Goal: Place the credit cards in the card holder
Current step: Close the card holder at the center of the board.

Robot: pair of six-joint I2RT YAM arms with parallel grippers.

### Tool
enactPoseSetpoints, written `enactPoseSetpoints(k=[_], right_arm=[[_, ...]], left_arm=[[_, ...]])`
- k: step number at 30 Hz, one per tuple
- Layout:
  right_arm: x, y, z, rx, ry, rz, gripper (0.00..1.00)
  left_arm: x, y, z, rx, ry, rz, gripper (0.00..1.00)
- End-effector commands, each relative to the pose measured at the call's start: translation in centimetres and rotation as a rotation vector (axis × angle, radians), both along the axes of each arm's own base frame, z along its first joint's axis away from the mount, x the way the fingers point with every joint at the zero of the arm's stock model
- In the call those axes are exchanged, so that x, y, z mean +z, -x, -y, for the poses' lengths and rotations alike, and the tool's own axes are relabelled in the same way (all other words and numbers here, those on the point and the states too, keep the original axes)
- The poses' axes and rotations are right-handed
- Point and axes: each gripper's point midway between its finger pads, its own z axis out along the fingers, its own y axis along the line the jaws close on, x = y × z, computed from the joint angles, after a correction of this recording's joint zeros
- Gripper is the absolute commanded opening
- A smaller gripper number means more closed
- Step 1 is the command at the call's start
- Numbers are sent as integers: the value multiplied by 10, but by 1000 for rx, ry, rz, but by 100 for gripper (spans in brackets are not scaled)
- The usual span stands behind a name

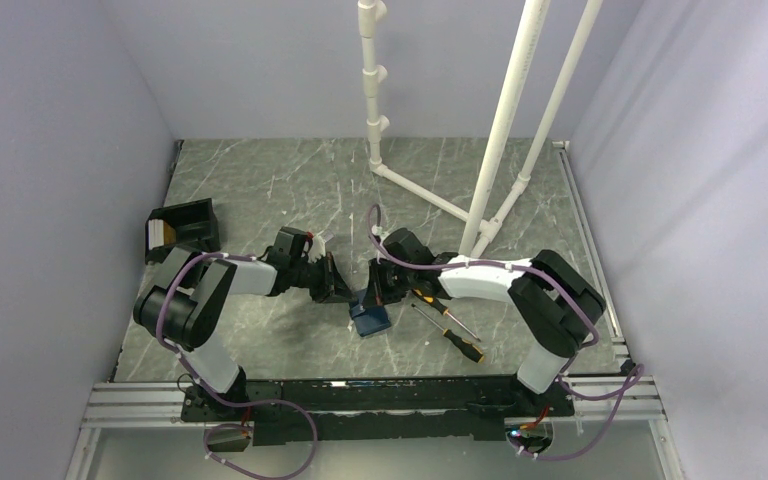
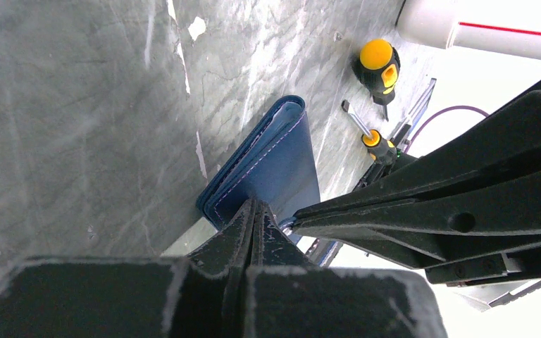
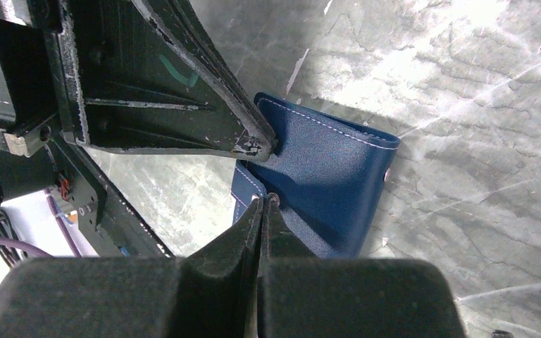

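The navy-blue card holder [image 1: 370, 320] lies mid-table between both arms. My left gripper [image 2: 253, 205] is shut, its tips pinching the far edge of the card holder [image 2: 275, 162]. In the right wrist view my right gripper [image 3: 264, 201] is shut on the holder's small tab by the snap, and a flap of the card holder [image 3: 331, 169] arches up from it. The left gripper [image 3: 266, 146] grips that flap's far edge. A pale layer shows inside the fold. The credit cards [image 1: 159, 236] show as orange and white edges in a black box at the left.
The black open-topped box [image 1: 195, 222] stands at the left wall. Orange-handled screwdrivers [image 1: 452, 328] lie just right of the holder, under the right arm. A white pipe frame [image 1: 500, 130] rises at the back centre. Side walls close in the table.
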Motion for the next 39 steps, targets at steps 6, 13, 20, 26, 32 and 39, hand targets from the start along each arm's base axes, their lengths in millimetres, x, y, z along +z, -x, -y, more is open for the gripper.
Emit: enactPoseSetpoints(k=[6,13,20,26,32,39], right_arm=[[-4,-8,-3,-10,11,26,0],[-19,-1,10,-25,72,-10,0],[-25,-3,21,-59,132,-5,0],[-23,-3,24,-64,147,0,0],[-29,-1,21,-55,138,-12,0],[-25,-7,11,-47,113,-2,0]], left_arm=[[-14,8,-10,4,-77,-14,0],[-13,7,-10,3,-76,-13,0],[0,3,-8,-7,-71,12,0],[2,2,-8,-10,-78,14,0],[23,-1,-2,-30,-33,49,6],[56,15,9,-66,7,93,17]])
